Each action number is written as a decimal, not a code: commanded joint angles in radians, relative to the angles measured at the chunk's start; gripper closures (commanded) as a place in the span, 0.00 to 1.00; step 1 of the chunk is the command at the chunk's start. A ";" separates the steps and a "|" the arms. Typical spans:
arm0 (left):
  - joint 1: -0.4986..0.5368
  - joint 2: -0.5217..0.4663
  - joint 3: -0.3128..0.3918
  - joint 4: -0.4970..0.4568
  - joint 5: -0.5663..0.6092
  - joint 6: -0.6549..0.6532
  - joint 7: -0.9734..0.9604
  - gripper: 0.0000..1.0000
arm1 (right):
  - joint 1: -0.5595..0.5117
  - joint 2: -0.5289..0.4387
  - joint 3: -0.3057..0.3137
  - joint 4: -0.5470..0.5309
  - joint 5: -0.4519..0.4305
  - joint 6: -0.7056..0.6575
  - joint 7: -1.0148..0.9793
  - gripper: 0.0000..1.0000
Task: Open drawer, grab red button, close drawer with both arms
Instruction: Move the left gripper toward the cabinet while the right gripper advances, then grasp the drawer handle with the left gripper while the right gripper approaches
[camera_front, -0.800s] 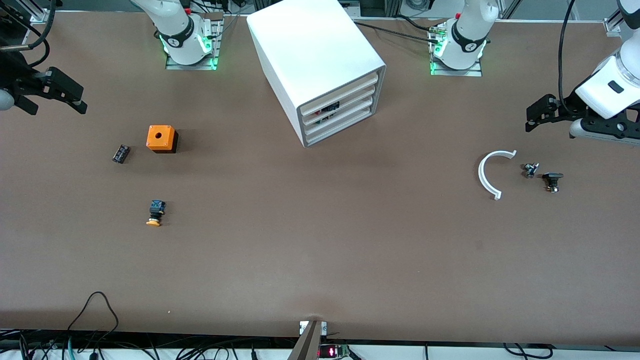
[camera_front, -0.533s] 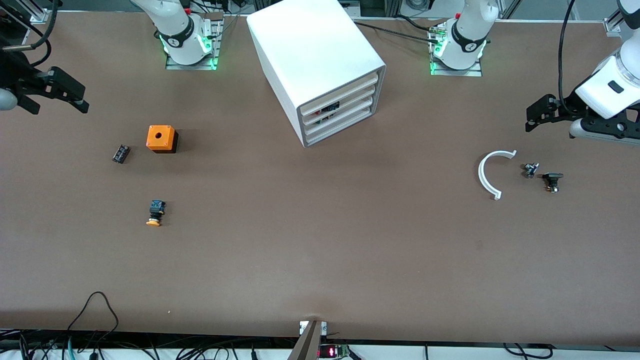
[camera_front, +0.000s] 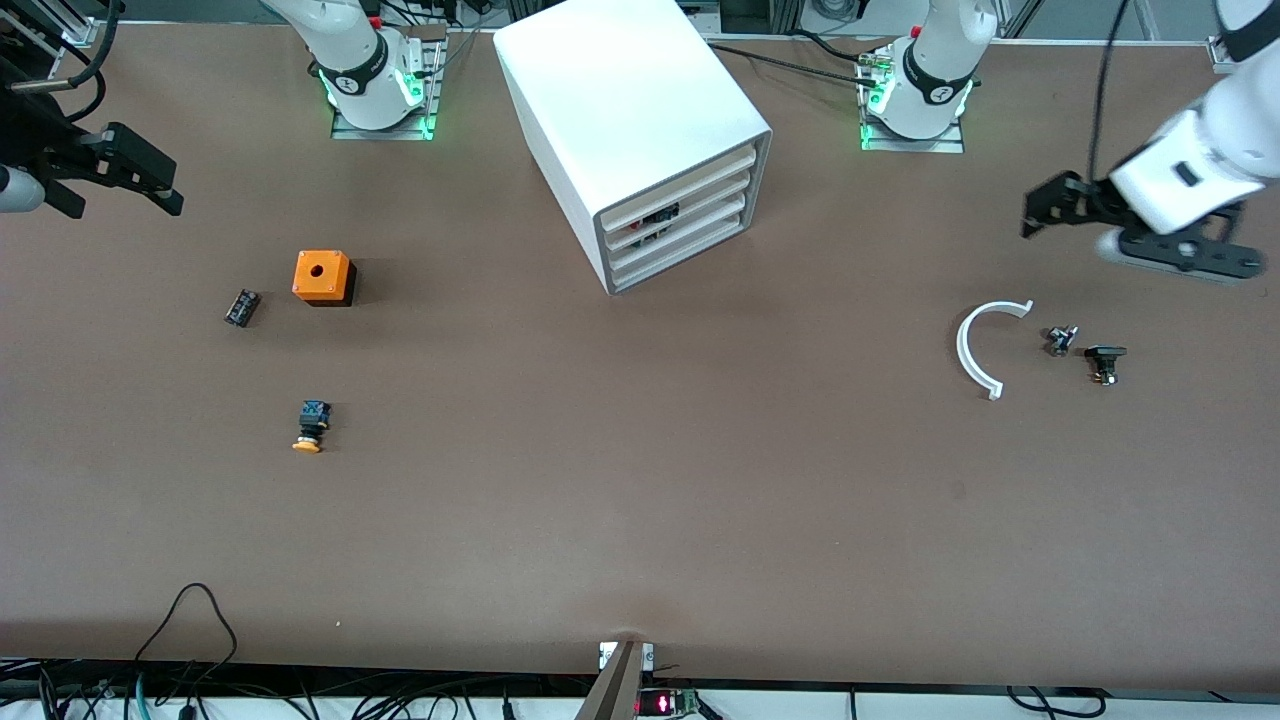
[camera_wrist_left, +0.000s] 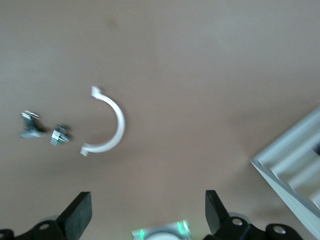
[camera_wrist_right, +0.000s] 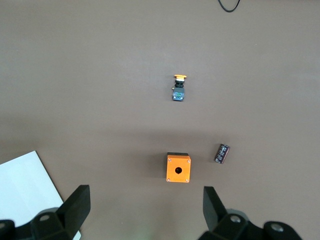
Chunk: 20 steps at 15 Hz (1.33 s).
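The white cabinet (camera_front: 630, 110) stands between the arm bases, its grey-rimmed front turned toward the left arm's end. The drawer (camera_front: 690, 203), second from the top, is shut. Dark bits with a speck of red show in the slot above its front; I cannot tell whether that is the button. My left gripper (camera_front: 1033, 213) hangs open and empty over the table at the left arm's end; its wrist view (camera_wrist_left: 145, 215) shows a corner of the cabinet (camera_wrist_left: 295, 170). My right gripper (camera_front: 168, 200) hangs open and empty over the right arm's end, also open in its wrist view (camera_wrist_right: 145, 210).
An orange cube with a hole (camera_front: 322, 276) (camera_wrist_right: 178, 168), a small black part (camera_front: 241, 306) and a yellow-capped button (camera_front: 310, 428) (camera_wrist_right: 178, 87) lie at the right arm's end. A white arc (camera_front: 975, 350) (camera_wrist_left: 112, 125) and two small parts (camera_front: 1060, 340) (camera_front: 1104, 361) lie at the left arm's end.
My left gripper has moved toward the cabinet and a little toward the bases. My right gripper has shifted slightly toward the bases. Nothing on the table has moved.
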 joint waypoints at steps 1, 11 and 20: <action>-0.004 0.047 -0.010 0.015 -0.100 -0.053 0.022 0.00 | -0.005 0.016 -0.002 0.020 0.048 -0.017 0.001 0.00; 0.009 0.248 -0.010 -0.030 -0.614 -0.054 0.316 0.01 | 0.007 0.292 0.000 0.025 0.048 0.070 0.114 0.00; -0.006 0.305 -0.044 -0.373 -0.999 0.139 0.787 0.18 | 0.150 0.332 0.003 0.040 0.045 0.259 0.263 0.00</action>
